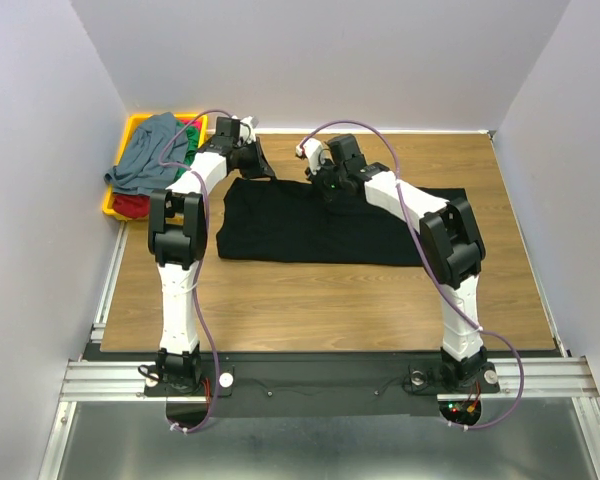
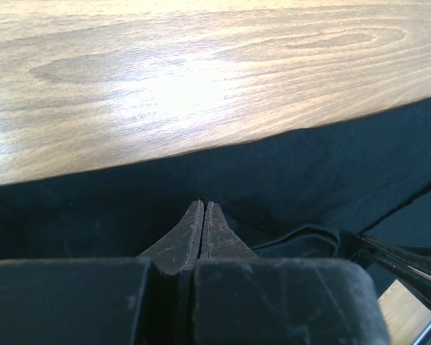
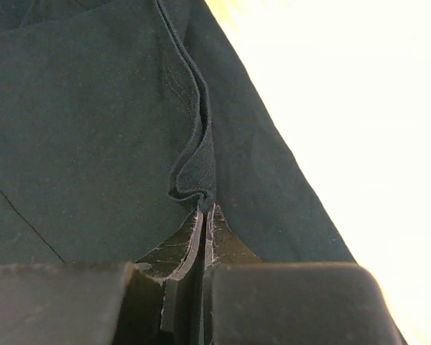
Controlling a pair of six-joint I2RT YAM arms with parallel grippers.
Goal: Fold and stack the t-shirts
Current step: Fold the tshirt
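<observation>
A large black t-shirt (image 1: 320,235) lies spread across the middle of the wooden table (image 1: 310,300). Both arms reach over its far edge. My left gripper (image 1: 260,165) is at the far left corner, and in the left wrist view its jaws (image 2: 203,203) are shut, with black cloth (image 2: 309,172) all around the tips. My right gripper (image 1: 318,180) sits just right of it. In the right wrist view it (image 3: 207,206) is shut on a raised fold of the shirt's hem (image 3: 197,154). A grey-blue t-shirt (image 1: 145,160), a green one (image 1: 192,135) and a red one (image 1: 130,205) are heaped in the tray.
A yellow plastic tray (image 1: 108,205) stands at the table's far left corner, beside the left arm. White walls close in the far, left and right sides. Bare wood shows in front of the black shirt, toward the arm bases.
</observation>
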